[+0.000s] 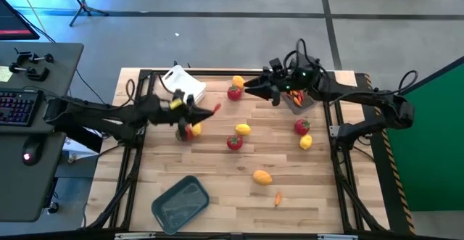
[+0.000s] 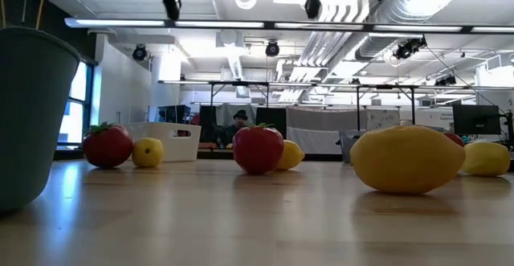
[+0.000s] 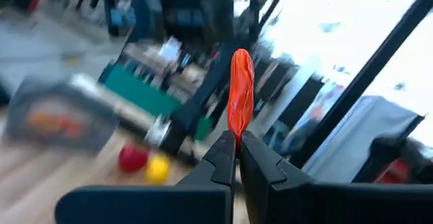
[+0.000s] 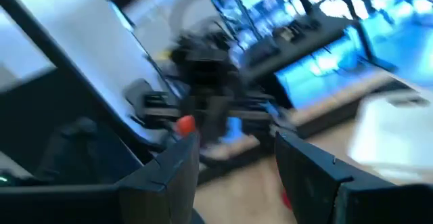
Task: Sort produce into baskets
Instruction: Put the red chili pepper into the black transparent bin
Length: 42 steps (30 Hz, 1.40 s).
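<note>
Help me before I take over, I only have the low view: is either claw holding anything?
Observer: Yes. The left claw is shut on a thin orange piece, near the white basket.
Operator: And the right one?
Observer: The right claw is open and empty, beside the dark basket.
Operator: Anything in that basket?
Observer: From above, a few orange-red bits show inside it.
</note>
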Each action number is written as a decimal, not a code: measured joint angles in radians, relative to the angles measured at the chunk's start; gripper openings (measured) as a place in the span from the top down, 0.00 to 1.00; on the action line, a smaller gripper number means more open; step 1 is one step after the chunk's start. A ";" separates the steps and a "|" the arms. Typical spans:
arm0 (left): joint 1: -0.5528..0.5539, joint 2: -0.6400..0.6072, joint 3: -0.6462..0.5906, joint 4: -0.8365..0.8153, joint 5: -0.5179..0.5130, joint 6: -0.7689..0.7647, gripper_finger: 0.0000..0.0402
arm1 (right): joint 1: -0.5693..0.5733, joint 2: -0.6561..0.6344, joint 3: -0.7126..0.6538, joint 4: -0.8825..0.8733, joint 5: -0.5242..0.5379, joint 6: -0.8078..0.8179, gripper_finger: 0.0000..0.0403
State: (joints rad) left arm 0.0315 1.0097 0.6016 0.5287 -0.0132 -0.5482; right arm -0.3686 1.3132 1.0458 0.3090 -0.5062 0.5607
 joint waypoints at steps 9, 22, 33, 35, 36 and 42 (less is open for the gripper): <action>0.141 0.116 0.003 0.243 0.080 -0.068 1.00 | 0.139 0.000 0.000 0.129 0.258 0.115 0.55; 0.194 0.335 0.189 0.285 0.247 -0.099 1.00 | 0.214 0.001 0.000 0.129 0.476 -0.003 0.55; 0.218 0.419 0.280 0.284 0.344 -0.102 1.00 | 0.214 0.001 0.000 0.125 0.531 -0.012 0.61; 0.219 0.419 0.282 0.283 0.344 -0.098 1.00 | 0.214 0.001 0.000 0.125 0.531 -0.017 0.67; 0.220 0.419 0.282 0.283 0.344 -0.097 1.00 | 0.215 0.001 0.000 0.124 0.530 -0.019 0.71; 0.226 0.419 0.282 0.277 0.336 -0.095 1.00 | 0.215 0.001 0.000 0.122 0.529 -0.043 0.95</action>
State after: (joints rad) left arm 0.2573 1.4288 0.8837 0.8061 0.3224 -0.6434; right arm -0.1535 1.3140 1.0458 0.4305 0.0233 0.5178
